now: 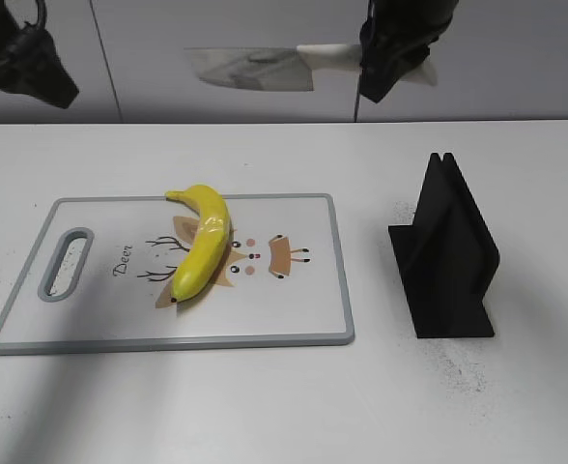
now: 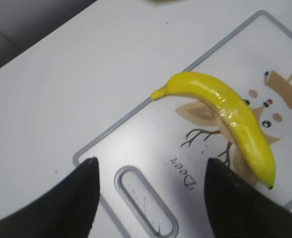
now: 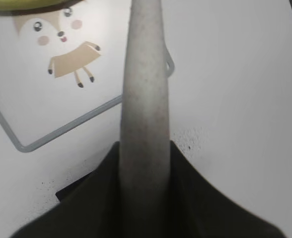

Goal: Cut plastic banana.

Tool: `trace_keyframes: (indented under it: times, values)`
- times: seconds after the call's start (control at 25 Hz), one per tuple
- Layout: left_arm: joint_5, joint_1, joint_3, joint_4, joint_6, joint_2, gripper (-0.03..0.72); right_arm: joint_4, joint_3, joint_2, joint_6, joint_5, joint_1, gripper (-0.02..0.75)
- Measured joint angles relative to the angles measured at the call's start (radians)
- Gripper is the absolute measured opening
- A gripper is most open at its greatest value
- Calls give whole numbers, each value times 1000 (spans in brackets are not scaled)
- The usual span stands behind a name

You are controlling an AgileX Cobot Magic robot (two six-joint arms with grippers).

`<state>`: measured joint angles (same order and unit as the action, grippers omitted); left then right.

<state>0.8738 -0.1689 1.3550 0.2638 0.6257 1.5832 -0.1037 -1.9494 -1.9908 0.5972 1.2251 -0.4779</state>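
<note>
The banana (image 1: 203, 242) lies across the middle of the board (image 1: 100, 324), on the table's left half, stem toward the far edge. Glossy, hard and light by the look of it, it will likely roll or skid under a blade. The left tool (image 2: 151, 198), spread wide and empty, should pin the stem end. The right tool (image 1: 385, 68) grips the knife (image 1: 255, 68) by its handle, high above the table's far edge.

A white cutting board (image 1: 294, 300) with a grey rim lies flat on the white table (image 1: 516, 406), its slotted handle (image 1: 65, 263) at the left end. A cartoon deer (image 1: 265, 256) and the word "Deer" are printed on it. Well to its right stands a black slotted holder (image 1: 448, 253), upright.
</note>
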Motion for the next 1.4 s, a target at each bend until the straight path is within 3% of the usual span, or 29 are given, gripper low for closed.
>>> trace_keyframes:
  times: [0.16,0.32,0.52,0.8,1.16,1.4]
  values:
    - [157,11,0,-159,-253,-23,623,55,14,34,-264,0,0,162]
    - [321,62,-31,-192,-364,-28,595,59,118,101,-495,-1,0,162]
    - [338,112,-189,-195,-385,-110,587,59,364,251,-629,-40,0,162]
    - [307,117,-433,-188,-388,-376,587,72,674,478,-761,-210,0,162]
    - [256,117,-708,-186,-388,-761,587,116,869,673,-922,-304,0,162]
    - [266,117,-811,-186,-409,-1072,587,120,941,741,-985,-318,0,162]
